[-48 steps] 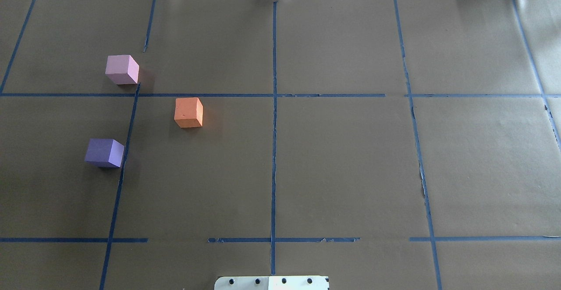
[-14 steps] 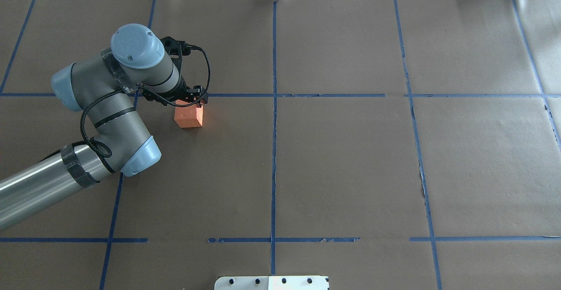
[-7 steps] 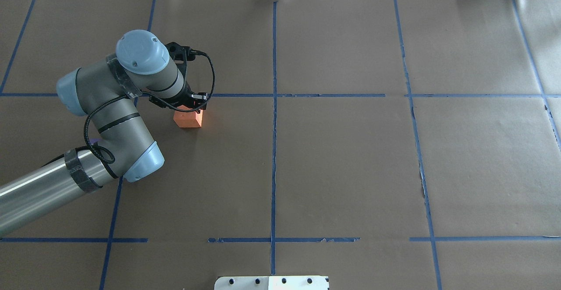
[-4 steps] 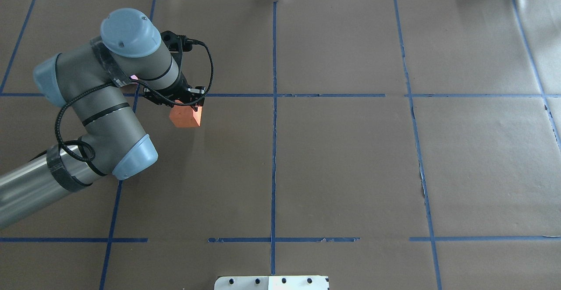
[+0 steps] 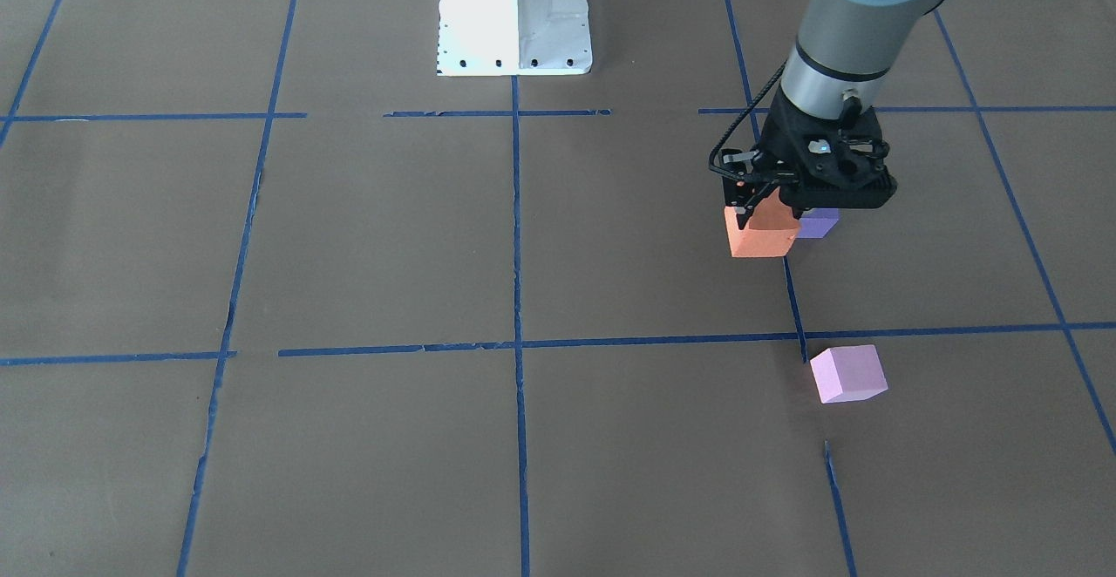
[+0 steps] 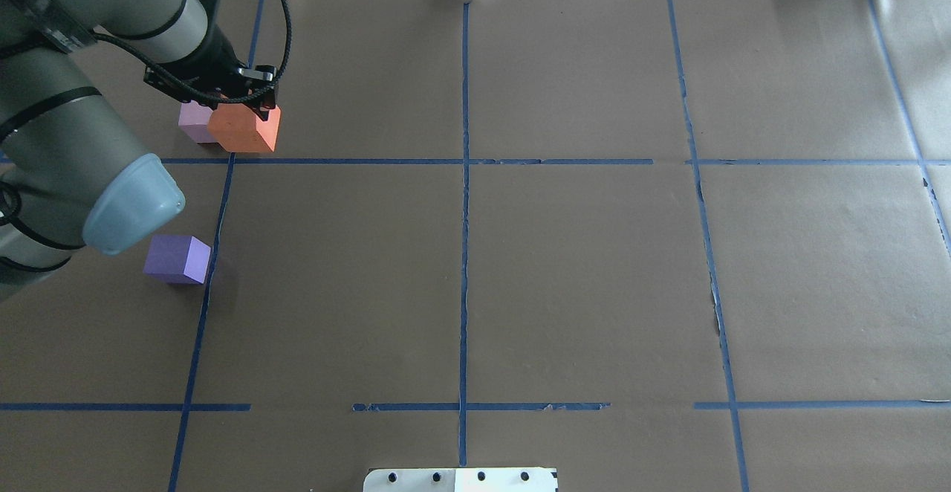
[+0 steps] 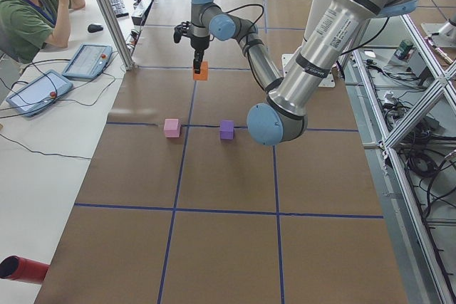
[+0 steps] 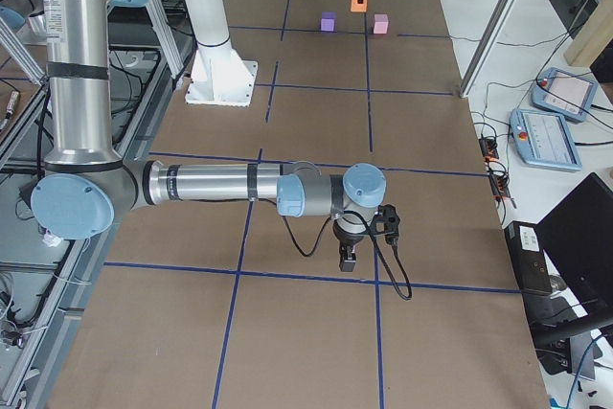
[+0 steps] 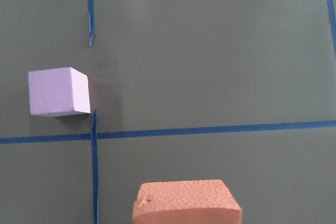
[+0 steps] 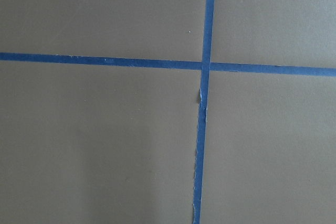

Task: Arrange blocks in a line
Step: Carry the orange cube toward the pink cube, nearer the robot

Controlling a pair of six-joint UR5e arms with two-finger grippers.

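My left gripper (image 6: 245, 109) is shut on the orange block (image 6: 247, 129) and holds it well above the table, as the exterior left view shows (image 7: 201, 70). In the front view this gripper (image 5: 765, 209) carries the orange block (image 5: 760, 235) in front of the purple block (image 5: 820, 225). The pink block (image 6: 193, 122) lies on the table, partly hidden behind the orange one. It shows whole in the left wrist view (image 9: 58, 92), beyond the orange block (image 9: 186, 203). The purple block (image 6: 177, 259) lies nearer the robot. My right gripper (image 8: 350, 258) hovers well above the table far from the blocks. I cannot tell whether it is open or shut.
Brown paper with blue tape lines (image 6: 463, 180) covers the table. The white robot base (image 5: 514, 15) stands at the near middle edge. A person (image 7: 32, 12) sits by tablets (image 7: 87, 60) beyond the far edge. The right wrist view shows only a tape crossing (image 10: 203, 66).
My left gripper closed on the orange block, lifted it off the table and carried it up and to the far left, over toward the pink block. The purple block is uncovered again.
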